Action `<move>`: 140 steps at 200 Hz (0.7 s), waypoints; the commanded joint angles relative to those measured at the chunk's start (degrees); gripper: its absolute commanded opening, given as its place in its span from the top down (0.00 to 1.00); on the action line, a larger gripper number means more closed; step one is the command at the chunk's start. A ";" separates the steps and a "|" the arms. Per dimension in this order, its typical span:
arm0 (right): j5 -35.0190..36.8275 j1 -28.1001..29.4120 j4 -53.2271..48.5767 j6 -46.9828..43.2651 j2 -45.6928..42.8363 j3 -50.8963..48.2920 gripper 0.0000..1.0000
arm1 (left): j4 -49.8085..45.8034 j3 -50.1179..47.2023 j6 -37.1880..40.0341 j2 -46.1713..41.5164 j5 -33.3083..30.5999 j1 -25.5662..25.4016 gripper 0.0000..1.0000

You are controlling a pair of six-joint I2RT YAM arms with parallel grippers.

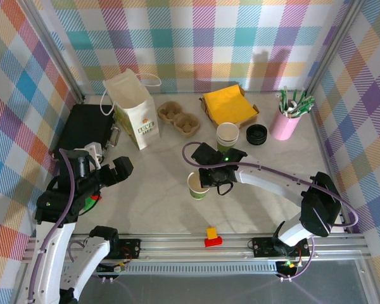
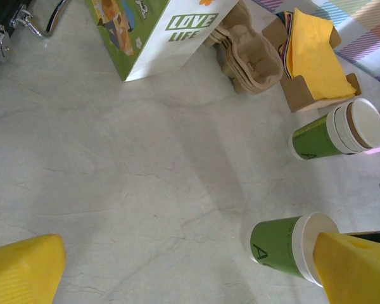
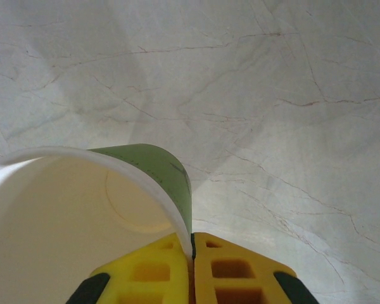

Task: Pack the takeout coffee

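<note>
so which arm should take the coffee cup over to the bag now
Right. The right gripper is shut on the rim of the coffee cup. The left gripper hangs open, apart from the cup, near the white bag.

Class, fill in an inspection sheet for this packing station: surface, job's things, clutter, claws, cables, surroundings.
Surface: pale marbled table, no spills seen.
Job's things: takeout cup upright and empty, mid-table; white bag standing at far left.
Clutter: cup stack, black lids, pulp carriers, yellow napkins, pink tumbler, black case, red-yellow block.
Claws: right claw shut on the takeout cup's rim; left claw open, holding nothing.
Cables: purple cables along both arms.
Surroundings: plaid walls, metal frame.
</note>
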 commanded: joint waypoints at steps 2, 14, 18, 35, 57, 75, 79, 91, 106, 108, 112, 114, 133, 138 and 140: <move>1.07 0.34 0.58 1.14 1.21 -0.99 0.89 | 0.88 -0.50 -0.96 -0.40 -0.15 -0.52 0.00; 1.12 0.35 0.58 1.23 1.39 -1.17 0.88 | 0.83 -0.62 -1.01 -0.38 -0.15 -0.53 0.00; 1.11 0.38 0.62 1.37 1.42 -1.26 0.88 | 0.79 -0.62 -1.03 -0.38 -0.17 -0.52 0.00; 1.12 0.38 0.59 1.21 1.74 -1.32 0.85 | 0.61 -0.43 -1.04 -0.46 -0.27 -0.53 0.00; 1.12 0.47 0.10 1.24 1.95 -0.60 0.78 | 0.27 -0.17 -0.94 -0.55 -0.42 -0.52 0.00; 1.28 0.47 -0.60 1.24 1.93 0.29 0.67 | 0.09 0.10 -0.94 -0.64 -0.58 -0.54 0.00; 1.44 0.47 -0.91 1.14 1.86 0.65 0.64 | 0.04 0.19 -0.95 -0.66 -0.47 -0.55 0.00; 1.79 0.47 -1.90 1.10 1.77 1.65 0.60 | -0.16 0.48 -0.78 -0.65 -0.57 -0.53 0.00; 2.23 0.47 -3.27 0.98 1.38 3.29 0.57 | -0.41 1.00 -0.68 -0.56 -0.68 -0.52 0.00; 2.32 0.43 -3.54 0.97 1.26 3.50 0.56 | -0.43 1.10 -0.68 -0.56 -0.67 -0.52 0.00; 2.41 0.45 -3.92 0.89 1.03 4.01 0.55 | -0.44 1.20 -0.66 -0.56 -0.75 -0.52 0.00; 2.49 0.49 -4.15 0.89 0.93 4.32 0.55 | -0.51 1.29 -0.63 -0.56 -0.76 -0.52 0.00; 3.34 0.47 -6.44 0.32 -0.40 7.21 0.52 | -0.68 2.03 -0.44 -0.47 -0.79 -0.52 0.00; 3.63 0.47 -7.07 0.14 -0.84 8.03 0.51 | -0.71 2.15 -0.51 -0.47 -0.80 -0.56 0.00; 3.77 0.47 -7.33 -0.05 -1.05 8.36 0.51 | -0.73 2.25 -0.44 -0.47 -0.84 -0.53 0.00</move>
